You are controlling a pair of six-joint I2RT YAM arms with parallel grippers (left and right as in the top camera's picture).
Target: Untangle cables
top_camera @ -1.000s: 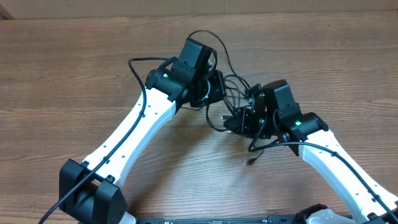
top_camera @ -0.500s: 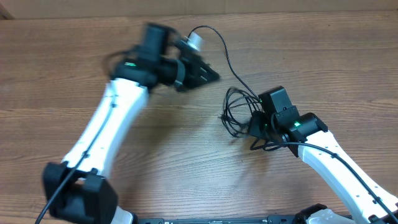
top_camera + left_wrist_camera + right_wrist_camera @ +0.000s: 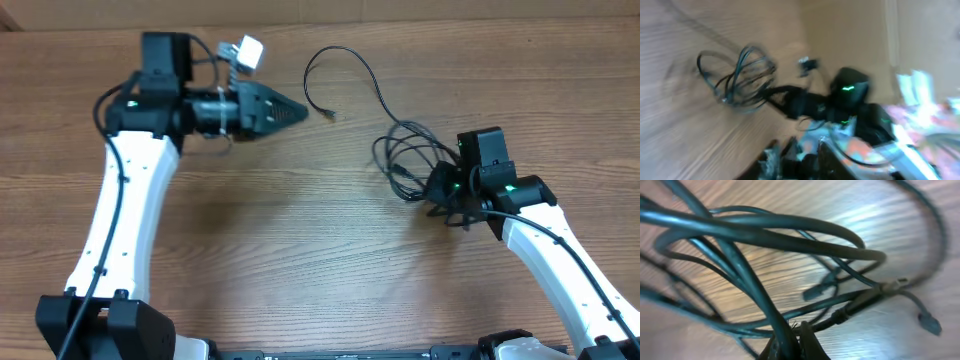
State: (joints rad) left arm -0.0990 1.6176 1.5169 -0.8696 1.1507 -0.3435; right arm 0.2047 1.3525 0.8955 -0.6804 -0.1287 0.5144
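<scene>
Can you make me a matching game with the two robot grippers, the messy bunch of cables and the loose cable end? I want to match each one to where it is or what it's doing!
Things:
1. left gripper
2. right gripper
3. cable tangle
4. loose cable end

Places or states:
A. lying loose near the middle, held by nothing
B. jaws shut on black cords
C. far left, away from the tangle
D. bunched in loops on the right

Pairs: 1-C, 2-B, 3-D, 4-A

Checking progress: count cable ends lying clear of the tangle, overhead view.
1: the plug end at top centre, right of the left pincer. Others may be hidden in the tangle at the right pincer.
</scene>
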